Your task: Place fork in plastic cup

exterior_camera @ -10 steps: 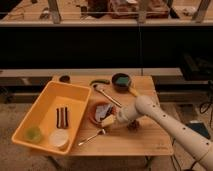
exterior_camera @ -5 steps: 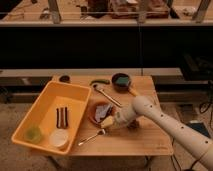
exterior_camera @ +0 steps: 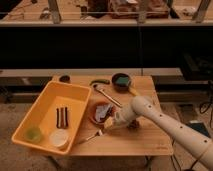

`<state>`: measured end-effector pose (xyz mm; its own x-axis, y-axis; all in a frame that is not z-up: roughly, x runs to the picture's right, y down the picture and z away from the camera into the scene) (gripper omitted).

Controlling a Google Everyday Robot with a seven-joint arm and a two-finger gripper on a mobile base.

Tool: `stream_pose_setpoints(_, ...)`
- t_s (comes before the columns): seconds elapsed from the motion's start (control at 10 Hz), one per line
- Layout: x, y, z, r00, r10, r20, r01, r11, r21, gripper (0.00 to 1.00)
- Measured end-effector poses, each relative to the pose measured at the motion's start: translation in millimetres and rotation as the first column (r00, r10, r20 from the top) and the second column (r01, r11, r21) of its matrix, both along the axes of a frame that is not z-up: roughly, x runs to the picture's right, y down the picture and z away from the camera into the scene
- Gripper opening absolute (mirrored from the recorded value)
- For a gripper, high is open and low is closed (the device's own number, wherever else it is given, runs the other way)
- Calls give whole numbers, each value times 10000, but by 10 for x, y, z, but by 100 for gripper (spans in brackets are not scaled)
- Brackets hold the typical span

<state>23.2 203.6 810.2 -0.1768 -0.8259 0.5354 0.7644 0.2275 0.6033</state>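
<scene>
Background: dark shelving and a rail run behind a light wooden table (exterior_camera: 145,142) that carries all items.

Left side of table: 1 yellow plastic bin (exterior_camera: 75,95), set at an angle. Inside it, at the near left corner, sits the plastic cup (exterior_camera: 33,133), translucent yellow-green and upright. A pale cream cup (exterior_camera: 59,138) stands just to its right in the same bin. 2 dark sticks (exterior_camera: 61,116) lie side by side on the bin floor, farther back.

Centre of table: 1 brown bowl (exterior_camera: 97,106) with pale, bluish contents that cannot be identified. The fork (exterior_camera: 89,137) lies flat on the table surface, in front of the bowl and just beside the bin's near right corner, outside the bin and well apart from the plastic cup. Its upper right end points toward the gripper.

Rear of table: 1 long silver utensil (exterior_camera: 106,94) lying diagonally, 1 green item (exterior_camera: 100,81), 1 dark bowl with green interior (exterior_camera: 121,80) and 1 small dark round object (exterior_camera: 64,78).

Arm: the white robot arm (exterior_camera: 165,122) enters from the lower right. The gripper (exterior_camera: 111,121) is low over the table at the bowl's right front edge, just beside the fork's upper right end. Contact with the fork cannot be confirmed. Whether the gripper is parted or closed cannot be determined.
</scene>
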Motion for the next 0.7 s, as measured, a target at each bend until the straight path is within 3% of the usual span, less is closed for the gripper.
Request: stream_pose_setpoints(0.7,7,57,65,9998,-201,-72,200,9997,-141,37)
